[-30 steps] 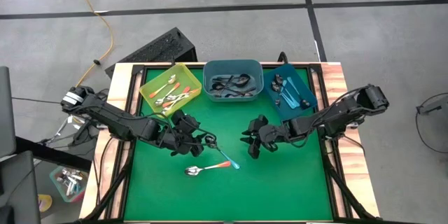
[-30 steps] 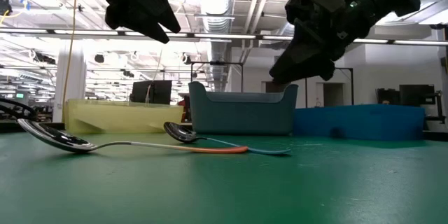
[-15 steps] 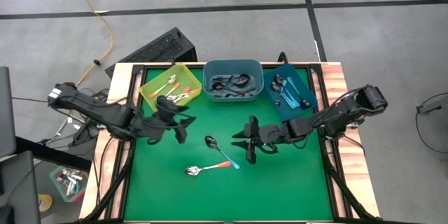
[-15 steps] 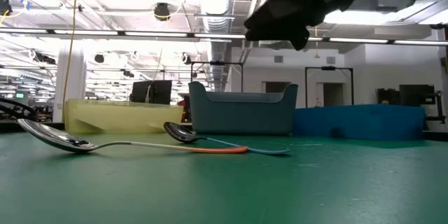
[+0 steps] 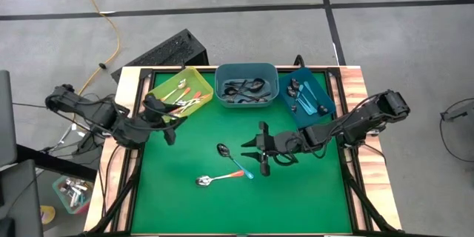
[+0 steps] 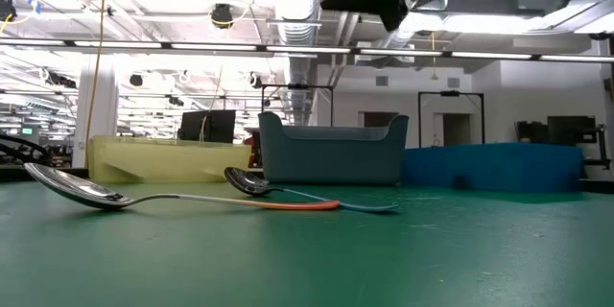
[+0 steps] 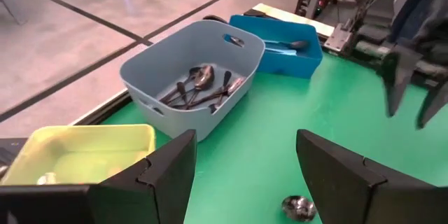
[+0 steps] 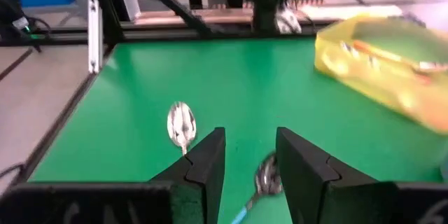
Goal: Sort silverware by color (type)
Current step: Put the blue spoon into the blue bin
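Two spoons lie flat on the green mat. A teal-handled spoon (image 5: pixel 233 159) lies nearer the middle, and an orange-handled spoon (image 5: pixel 215 179) lies nearer the front edge. My right gripper (image 5: pixel 257 154) hovers open just right of the teal spoon, above the mat; its wrist view shows both spoon bowls (image 8: pixel 182 122) (image 8: pixel 266 175) ahead of its fingers. My left gripper (image 5: pixel 164 121) hangs open and empty by the yellow bin's (image 5: pixel 157 92) near corner, high above the table. In the low view both grippers reach in only at the top edge.
Three bins stand in a row at the far edge. The yellow bin holds orange-handled spoons, the grey-blue bin (image 5: pixel 222 81) dark metal spoons, and the blue bin (image 5: pixel 320 89) teal-handled spoons. Bare green mat (image 5: pixel 296 200) stretches along the near half. A wooden rim frames the table.
My left gripper has drawn back from beside the teal spoon toward the table's left and far side, rising to the yellow bin's corner, still open. My right gripper has risen, rolled, and edged left toward the teal spoon. Both spoons have stayed put.
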